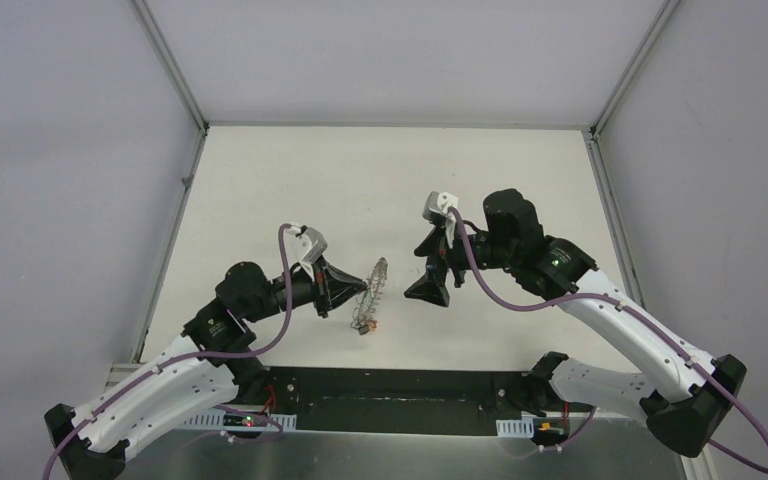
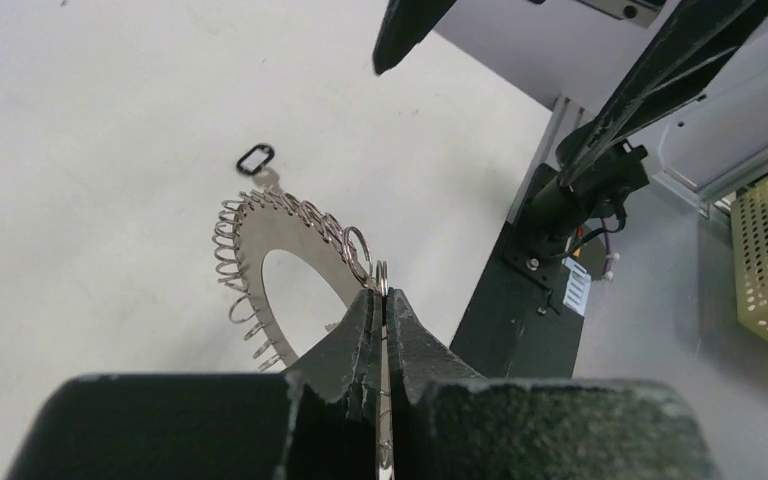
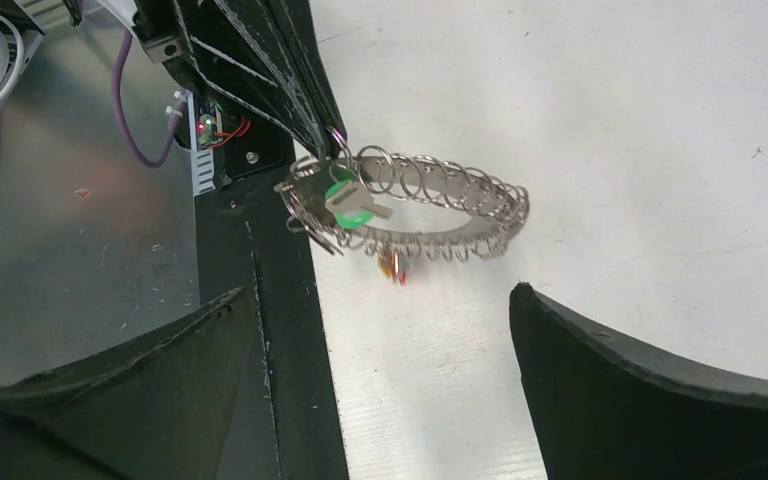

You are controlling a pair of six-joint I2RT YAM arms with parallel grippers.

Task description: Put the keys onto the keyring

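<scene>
the white counter (image 1: 390, 180) is bounded by grey walls at the far side and both flanks, with a black base strip along its near edge; its far half lies open. the left hand (image 1: 348, 290) is seen pressed together on the rim of the keyring (image 1: 370, 292), which is held near the middle of the counter, toward the near edge. the right hand (image 1: 434, 280) is placed just to the ring's right, apart from it, its fingers (image 3: 650, 390) spread wide with nothing between them. from above the keyring is shown only edge-on, as a thin tilted sliver; its wide hole and the wire loops along its edge are made plain by the wrist views. the green-tagged key (image 3: 348, 205), hanging on the ring beside the left hand's tips, is shown only by the right wrist view, while the small red and yellow tags (image 3: 393, 266) below the ring are glimpsed from above too. a black tag (image 2: 254, 158) at the ring's far rim is seen only in the left wrist view.
</scene>
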